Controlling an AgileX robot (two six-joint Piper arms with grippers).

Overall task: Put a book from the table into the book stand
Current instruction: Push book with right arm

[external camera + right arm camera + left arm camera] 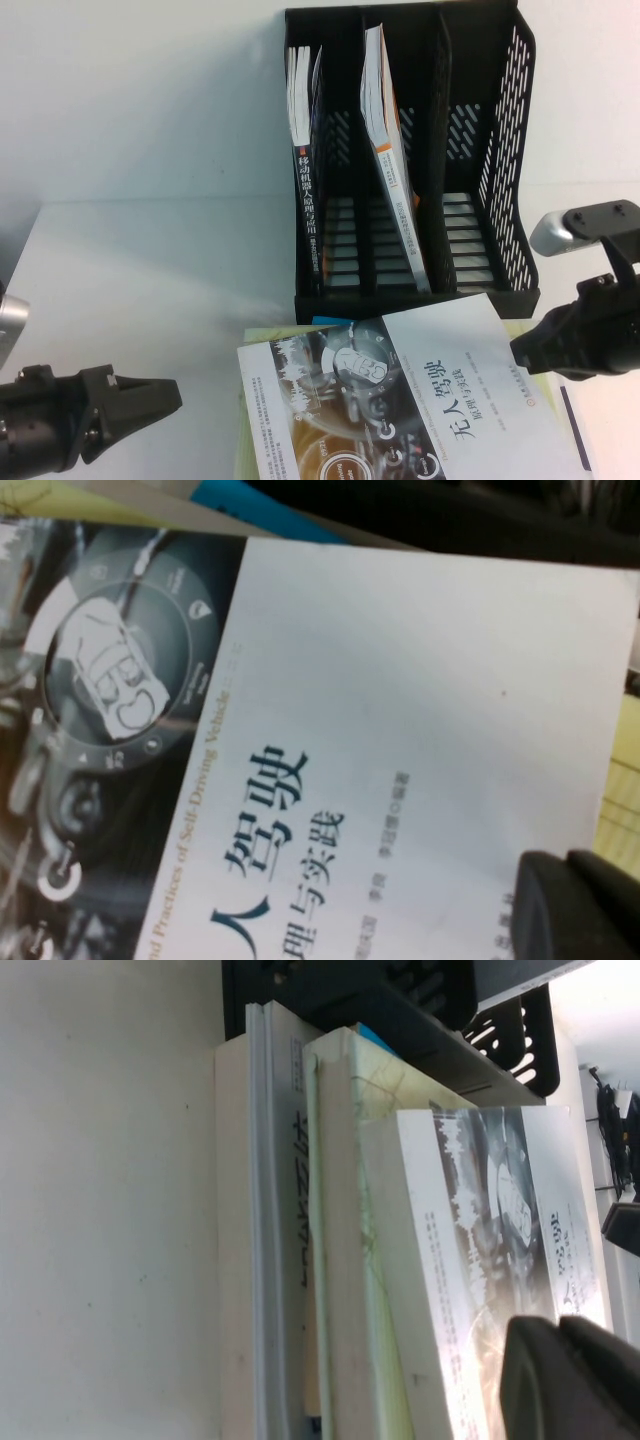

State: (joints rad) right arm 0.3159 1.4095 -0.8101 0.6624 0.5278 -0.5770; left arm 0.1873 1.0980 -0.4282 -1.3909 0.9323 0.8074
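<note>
- High view: I see the self-driving-car paperback point(420, 400) lying flat, cover up, on top of a small stack on the white counter point(140, 260), just in front of the black three-slot book stand point(505, 150). The stand already holds a black-spined book point(305, 190) in its left slot and a leaning white book point(392, 190) in the middle one; the right slot looks free. My left end effector point(165, 395) hovers beside the stack's left edge with its fingers drawn narrow, holding nothing. My right end effector point(525, 352) sits at the paperback's right edge; it is shut, holding nothing.
- Left wrist view: The stack shows edge-on, with the paperback point(480, 1260) above a pale yellow-green book point(350, 1260) and a white book point(270, 1260) beneath.
- Right wrist view: The cover point(400, 710) looks glossy, so I judge it slippery. The book is fairly thick and stiff, so I would pinch it near the spine edge, where it is stiffest.
</note>
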